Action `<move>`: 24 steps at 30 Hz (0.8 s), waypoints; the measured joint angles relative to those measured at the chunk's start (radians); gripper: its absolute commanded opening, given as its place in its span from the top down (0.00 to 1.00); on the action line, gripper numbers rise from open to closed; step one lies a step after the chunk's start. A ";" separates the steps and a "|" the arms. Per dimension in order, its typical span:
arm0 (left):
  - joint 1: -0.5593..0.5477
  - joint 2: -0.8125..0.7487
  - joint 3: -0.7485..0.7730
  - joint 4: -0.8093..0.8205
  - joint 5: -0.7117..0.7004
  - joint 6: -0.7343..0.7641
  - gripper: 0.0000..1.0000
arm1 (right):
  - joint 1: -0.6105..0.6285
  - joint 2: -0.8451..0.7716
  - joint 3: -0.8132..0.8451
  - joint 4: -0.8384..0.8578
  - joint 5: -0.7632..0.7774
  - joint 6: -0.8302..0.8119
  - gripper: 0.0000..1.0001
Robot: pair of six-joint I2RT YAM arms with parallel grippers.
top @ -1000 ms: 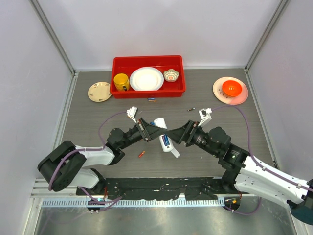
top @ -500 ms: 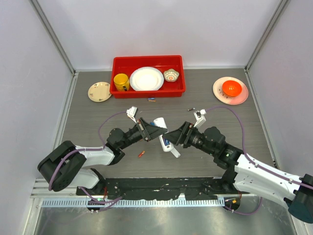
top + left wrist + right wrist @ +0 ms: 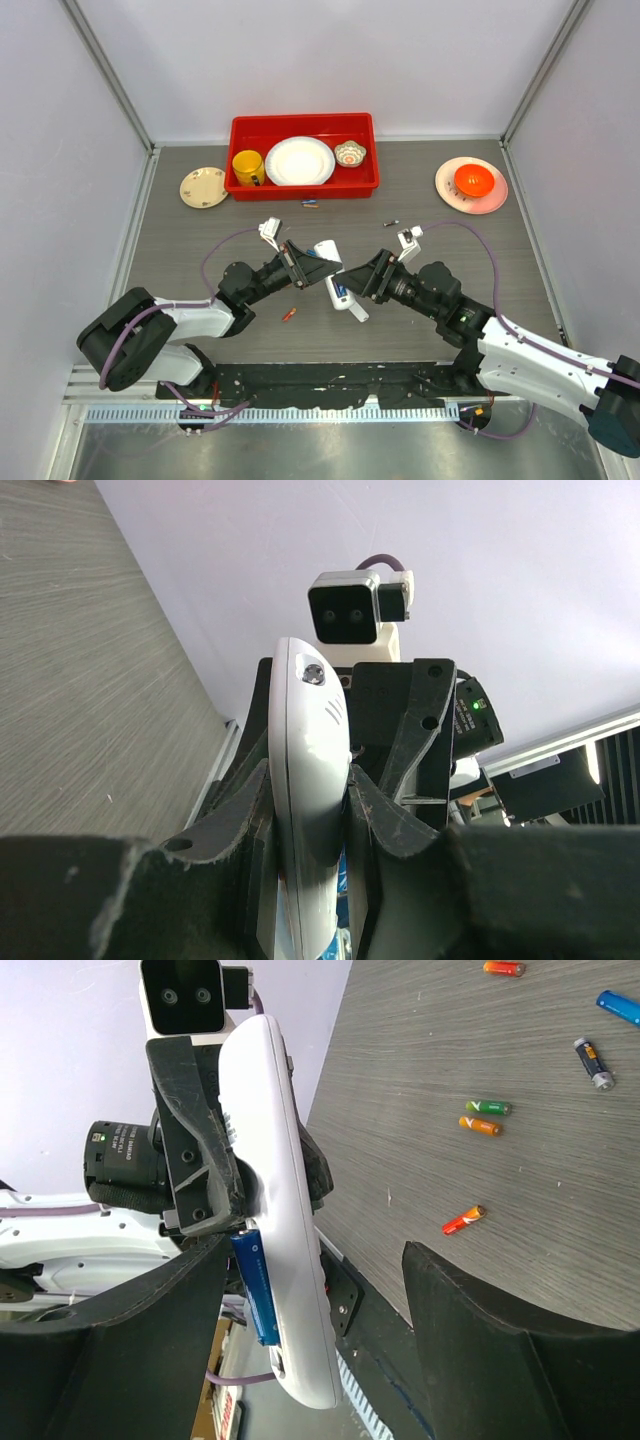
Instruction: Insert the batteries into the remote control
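My left gripper (image 3: 318, 262) (image 3: 310, 776) is shut on the white remote control (image 3: 338, 288) (image 3: 305, 740), holding it edge-up above the table's middle. A blue battery (image 3: 255, 1285) (image 3: 340, 290) sits in the recess of the remote control (image 3: 285, 1210). My right gripper (image 3: 354, 284) (image 3: 320, 1360) stands open, its jaws straddling the remote's lower end; the left finger (image 3: 130, 1360) is close to the blue battery and the right finger (image 3: 500, 1350) is well clear. Loose batteries lie on the table: an orange-red one (image 3: 463, 1221) (image 3: 289, 314), a green one (image 3: 487, 1107) and an orange one (image 3: 479, 1126).
More batteries (image 3: 310, 204) (image 3: 392, 224) lie farther back. A small flat white piece (image 3: 358, 313) lies just under the remote. A red bin (image 3: 240, 128) at the back holds a yellow mug, a white plate and a small bowl. A patterned plate (image 3: 204, 187) and a pink plate (image 3: 447, 188) carrying an orange bowl flank it.
My right gripper has edged left toward the remote and its jaws have narrowed a little. The left gripper and the remote have stayed put.
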 measured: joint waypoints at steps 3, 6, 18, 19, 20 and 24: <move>0.000 0.000 0.000 0.000 0.000 0.000 1.00 | -0.003 0.000 0.000 0.009 -0.003 0.006 0.22; 0.000 0.000 0.000 0.000 0.000 0.000 1.00 | -0.005 -0.008 0.000 0.011 -0.003 0.012 0.23; 0.000 0.000 0.000 0.000 -0.011 0.003 1.00 | -0.022 -0.019 -0.028 0.048 -0.018 0.054 0.32; 0.000 0.000 0.000 0.000 -0.011 0.003 1.00 | -0.023 -0.016 -0.028 0.051 -0.019 0.056 0.32; 0.000 0.000 0.000 0.000 -0.012 0.003 1.00 | -0.024 -0.012 -0.028 0.054 -0.022 0.058 0.33; 0.000 -0.002 0.000 -0.001 -0.018 0.004 1.00 | -0.029 0.003 -0.028 0.067 -0.030 0.066 0.36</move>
